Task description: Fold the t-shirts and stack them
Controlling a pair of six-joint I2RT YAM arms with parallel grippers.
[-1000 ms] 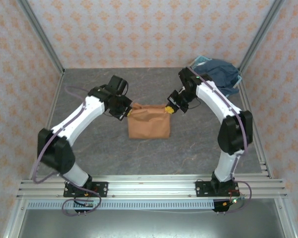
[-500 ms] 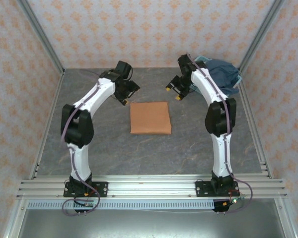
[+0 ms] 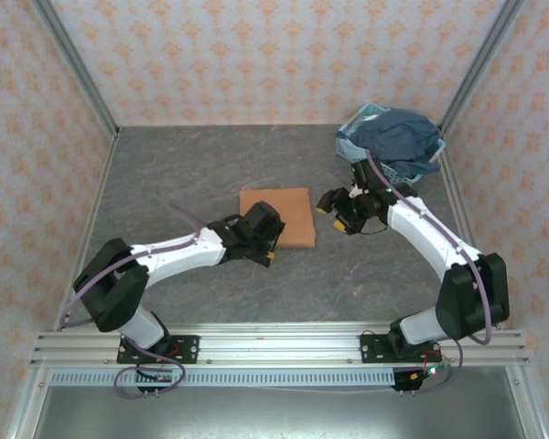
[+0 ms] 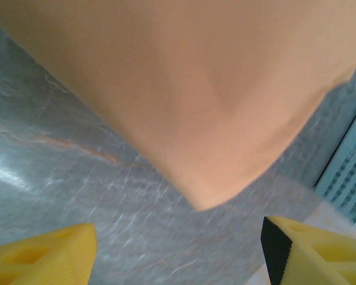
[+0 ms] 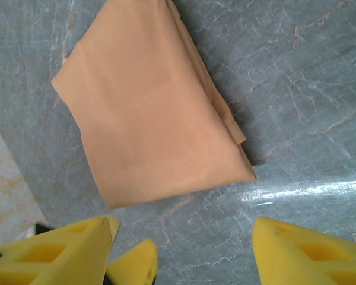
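The tee (image 3: 284, 213) is orange-tan, folded into a neat, near-square packet with its plain side up. It lies flat near the middle of the grey surface (image 3: 183, 174), stacked fold layers showing along one edge.

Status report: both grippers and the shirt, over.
Left gripper open, empty, at near corner of folded t-shirt. Right gripper open, empty, beside its right edge. T-shirt flat on table. Nothing in the way; basket off in far corner.

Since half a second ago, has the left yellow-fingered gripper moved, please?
Yes: the left gripper came nearward, from beyond the folded orange cotton t-shirt to its near edge.
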